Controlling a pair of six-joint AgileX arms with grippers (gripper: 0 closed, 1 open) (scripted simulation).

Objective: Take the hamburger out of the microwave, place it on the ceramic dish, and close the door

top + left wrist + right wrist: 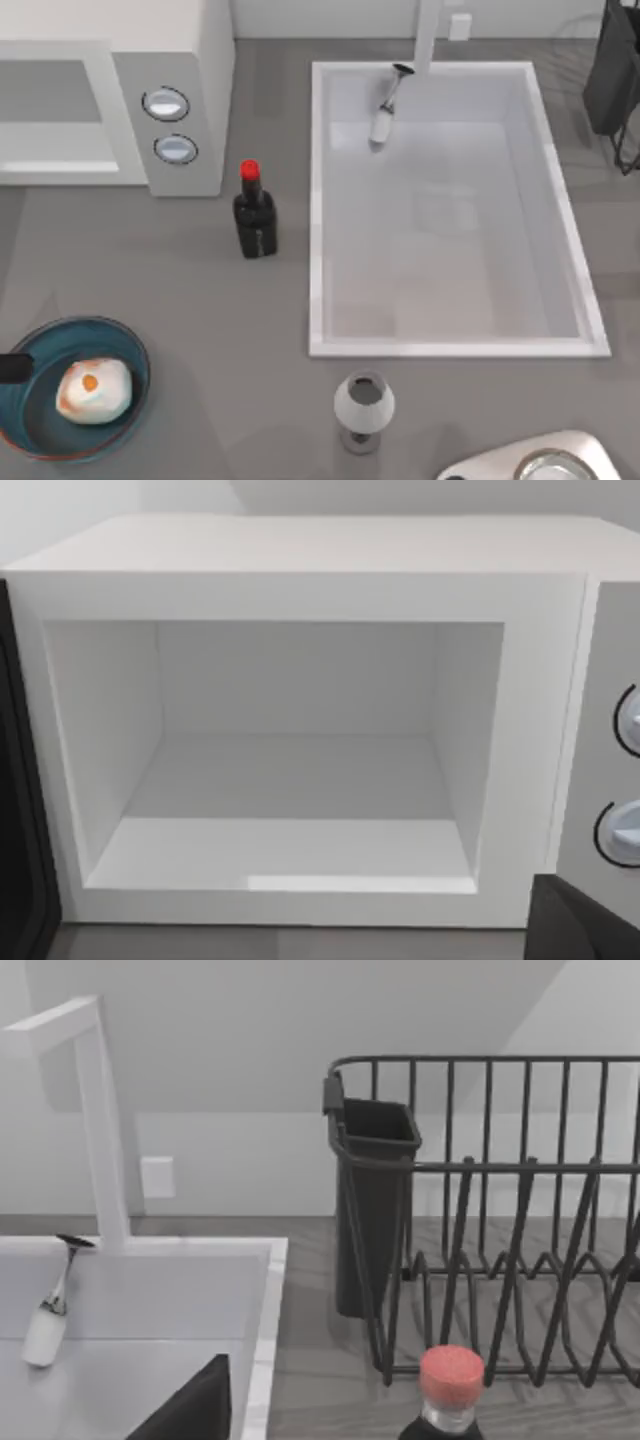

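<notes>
Small rounded cream-white hamburger (93,390) w/ an orange spot on top sits inside the round deep-blue ceramic dish (38,432), at the table's (200,330) near-left corner; burger lies right of the dish's centre, thin brownish rim showing all round it. Large light grey-white microwave (215,100) is at the far left, well apart from the dish. Its two silver-rimmed dials (166,103) face the table. In the left wrist view the microwave (300,590) front is open, w/ a bare white cavity. A dark strip stands at that opening's side; can't tell if it's the door. Black glass bottle w/ red cap (255,215) stands upright just beside the microwave, between it and the white rectangular sink (318,250). Small grey-white goblet (362,405) stands upright near the sink's near edge. Black wire dish rack (500,1210) is beyond the sink, on the right. A black bit of the left arm (10,368) is over the dish's left rim. Right arm (545,462) is parked at the near right. Left gripper and right gripper: wide or narrow, can't tell.
</notes>
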